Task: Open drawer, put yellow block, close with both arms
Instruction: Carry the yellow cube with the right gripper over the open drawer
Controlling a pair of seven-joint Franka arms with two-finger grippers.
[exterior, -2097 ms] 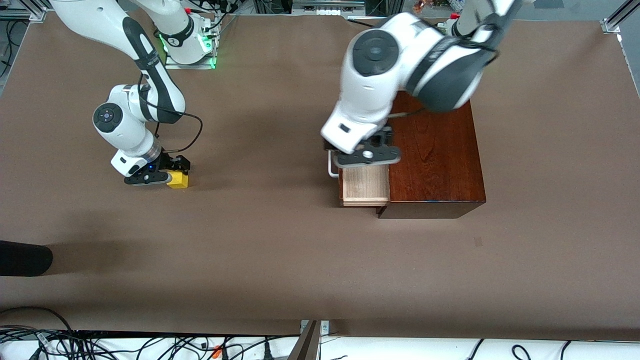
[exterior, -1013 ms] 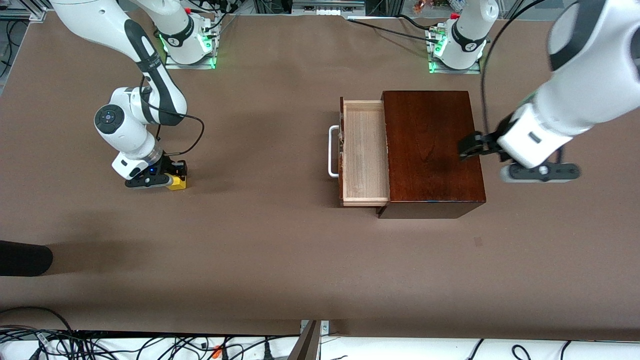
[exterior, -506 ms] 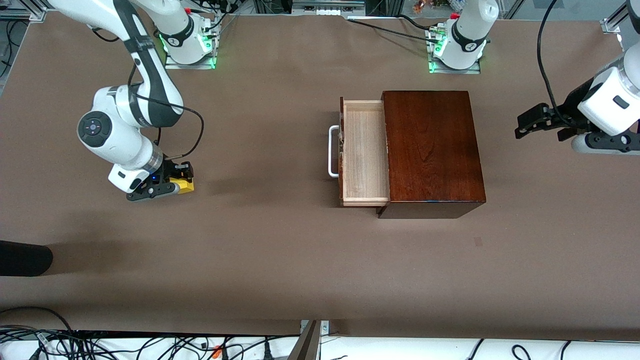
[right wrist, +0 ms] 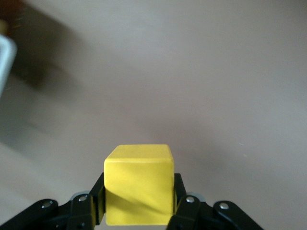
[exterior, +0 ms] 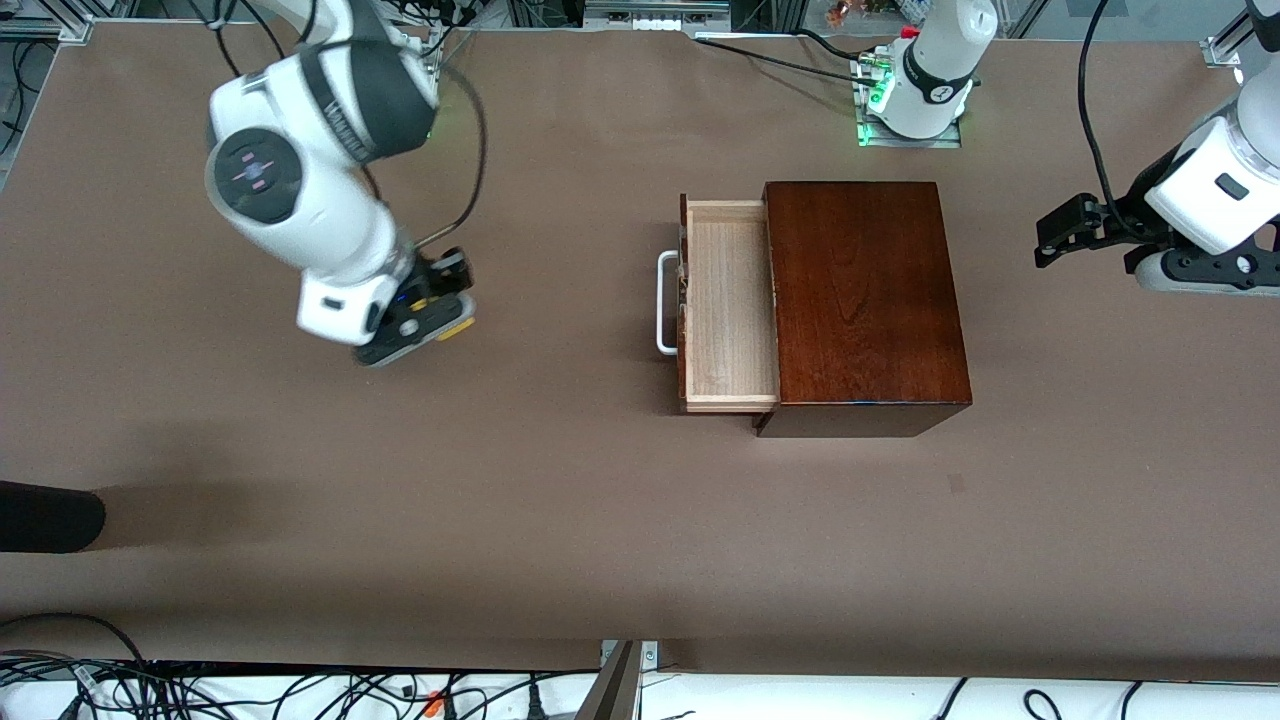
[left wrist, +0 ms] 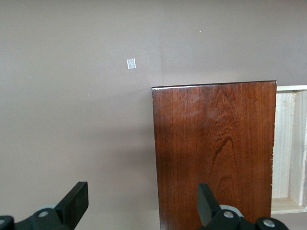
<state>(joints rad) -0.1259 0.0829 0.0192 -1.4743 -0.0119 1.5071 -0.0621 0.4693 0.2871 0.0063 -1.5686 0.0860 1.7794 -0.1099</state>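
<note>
The drawer (exterior: 730,300) stands pulled out of the mahogany box (exterior: 860,300); its pale tray is empty and its white handle (exterior: 662,303) faces the right arm's end. My right gripper (exterior: 440,312) is shut on the yellow block (right wrist: 139,184) and holds it above the table between its base and the drawer; only a sliver of the block (exterior: 455,327) shows in the front view. My left gripper (exterior: 1062,235) is open and empty above the table at the left arm's end, beside the box (left wrist: 213,153).
A dark rounded object (exterior: 45,515) lies at the table's edge at the right arm's end. Cables run along the edge nearest the front camera. A small pale mark (left wrist: 130,63) is on the table.
My right gripper has lifted the yellow block off the table and carried it toward the drawer. My left arm has left the drawer and swung out past the box to its own end.
</note>
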